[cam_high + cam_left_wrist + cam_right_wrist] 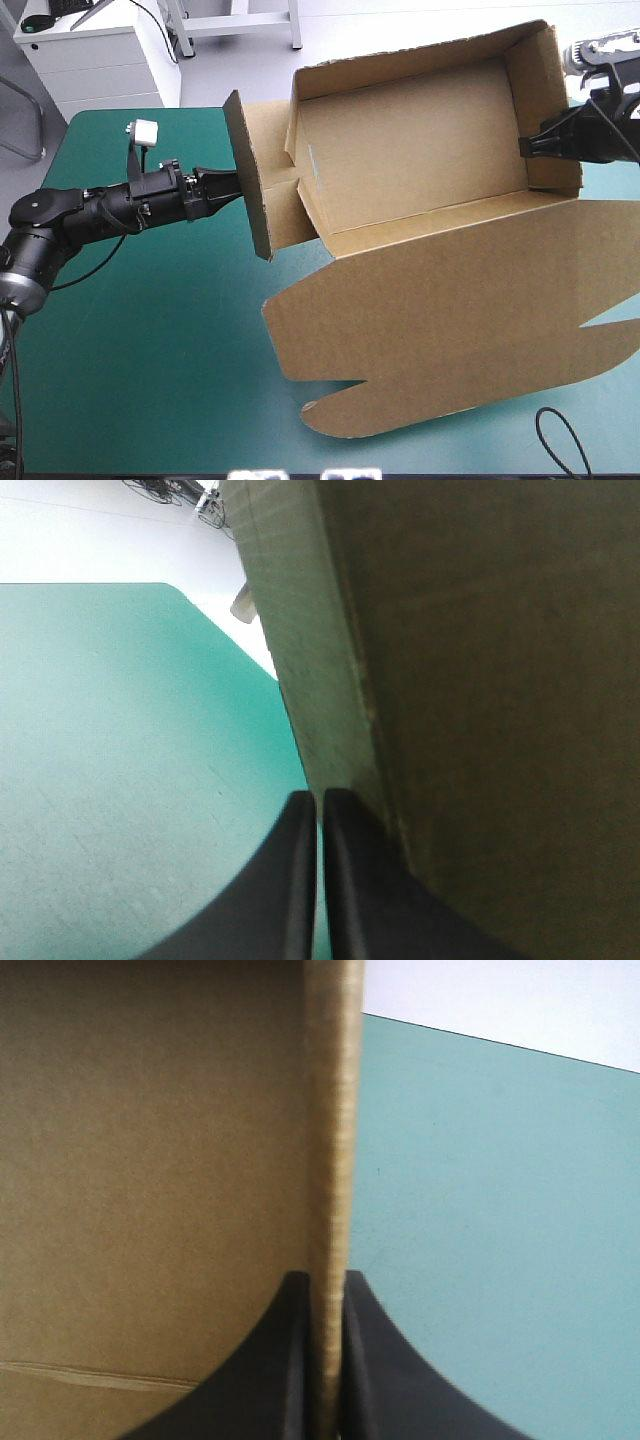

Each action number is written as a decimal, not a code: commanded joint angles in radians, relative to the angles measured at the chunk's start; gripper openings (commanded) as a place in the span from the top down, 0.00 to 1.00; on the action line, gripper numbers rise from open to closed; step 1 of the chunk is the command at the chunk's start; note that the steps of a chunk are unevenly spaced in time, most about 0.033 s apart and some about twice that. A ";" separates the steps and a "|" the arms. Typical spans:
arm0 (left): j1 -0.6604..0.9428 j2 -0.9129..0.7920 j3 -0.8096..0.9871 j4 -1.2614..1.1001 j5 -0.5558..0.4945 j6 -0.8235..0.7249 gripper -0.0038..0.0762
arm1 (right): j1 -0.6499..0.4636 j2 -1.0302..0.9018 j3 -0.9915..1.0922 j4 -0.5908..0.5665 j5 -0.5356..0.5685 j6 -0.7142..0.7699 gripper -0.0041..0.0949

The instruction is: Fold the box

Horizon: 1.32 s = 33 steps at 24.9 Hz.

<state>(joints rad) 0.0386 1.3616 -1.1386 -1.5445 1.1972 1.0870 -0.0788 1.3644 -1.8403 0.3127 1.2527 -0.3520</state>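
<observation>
Brown box (420, 150) between left hand (236, 187), right hand (525, 146)

Brown board all over the box (420, 130): dry, matt paper faces with a fine fibrous grain, and in the right wrist view its cut edge shows paler and rougher. The black fingers (290, 890) of the left gripper (321, 795) and right gripper (326, 1278) read as smooth hard plastic with a dull sheen. The teal-green cover (150, 340) lies matt and faintly grained, like a soft mat.

A lab or office workspace — white drawer cabinet (95, 60), keyboard (70, 8) on top — beside the teal-green table (150, 330).
</observation>
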 commanded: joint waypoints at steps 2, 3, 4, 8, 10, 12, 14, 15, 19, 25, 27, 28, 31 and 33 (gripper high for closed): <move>-0.004 -0.045 -0.037 -0.093 0.097 -0.008 0.94 | -0.004 -0.033 -0.029 0.035 -0.004 0.014 0.98; -0.004 -0.045 -0.037 -0.098 0.097 -0.008 0.94 | -0.004 -0.033 -0.029 0.039 -0.004 0.014 0.98; -0.004 -0.045 -0.037 -0.103 0.097 -0.008 0.93 | -0.004 -0.033 -0.029 0.044 -0.004 0.014 0.98; -0.022 -0.045 -0.037 -0.116 0.097 -0.008 0.83 | -0.004 -0.033 -0.029 0.058 -0.006 0.014 0.98; -0.046 -0.045 -0.037 -0.136 0.097 -0.008 0.76 | -0.004 -0.033 -0.029 0.060 -0.006 0.014 0.98; -0.078 -0.045 -0.037 -0.158 0.090 0.003 0.68 | -0.004 -0.033 -0.029 0.066 -0.006 0.014 0.98; -0.102 -0.045 -0.037 -0.171 0.072 0.009 0.61 | -0.004 -0.033 -0.029 0.071 -0.006 0.014 0.98; -0.107 -0.045 -0.037 -0.174 0.067 0.020 0.58 | -0.004 -0.033 -0.029 0.073 -0.006 0.014 0.98; -0.117 -0.045 -0.037 -0.182 0.040 0.030 0.44 | -0.004 -0.033 -0.029 0.086 -0.017 0.018 0.98; -0.117 -0.044 -0.119 -0.179 0.052 0.012 0.37 | -0.004 -0.033 -0.029 0.088 -0.027 0.025 0.97; -0.150 -0.042 -0.187 -0.127 0.016 -0.023 0.37 | -0.004 -0.033 -0.029 0.110 -0.027 0.023 0.97; -0.164 -0.042 -0.196 -0.098 -0.004 -0.036 0.37 | -0.004 -0.033 -0.029 0.116 -0.027 0.021 0.97; -0.216 -0.038 -0.208 -0.011 -0.127 -0.073 0.36 | -0.004 -0.033 -0.029 0.118 -0.036 0.025 0.97; -0.248 -0.036 -0.231 0.065 -0.220 -0.090 0.33 | 0.000 -0.033 -0.029 0.118 -0.048 0.032 0.97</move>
<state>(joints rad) -0.1781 1.3488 -1.3196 -1.4720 1.0666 1.0232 -0.0788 1.3644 -1.8403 0.3782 1.2527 -0.3362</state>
